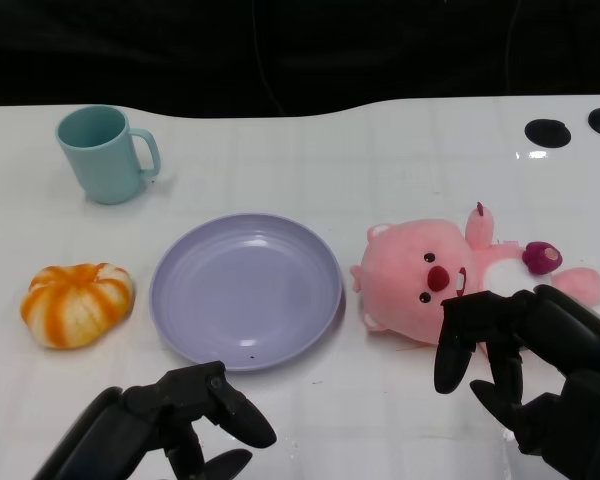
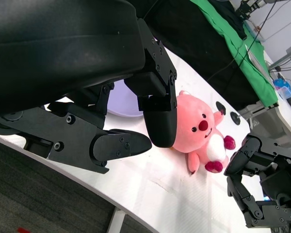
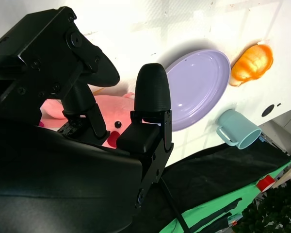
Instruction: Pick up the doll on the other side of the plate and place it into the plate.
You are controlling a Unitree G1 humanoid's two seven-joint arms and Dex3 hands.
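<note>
A pink plush doll (image 1: 430, 277) lies on its back on the white table, just right of the lavender plate (image 1: 245, 288). It also shows in the left wrist view as the doll (image 2: 196, 131) and in the right wrist view as the doll (image 3: 117, 114), partly behind fingers. My right hand (image 1: 525, 355) hovers at the doll's near side, fingers apart, holding nothing. My left hand (image 1: 175, 420) sits near the plate's front edge, fingers loosely curled and empty. The plate (image 3: 199, 87) holds nothing.
A teal mug (image 1: 105, 153) stands at the back left. An orange-and-white pumpkin toy (image 1: 77, 303) lies left of the plate. Two black round holes (image 1: 548, 131) mark the table's far right. The table's back edge meets a dark backdrop.
</note>
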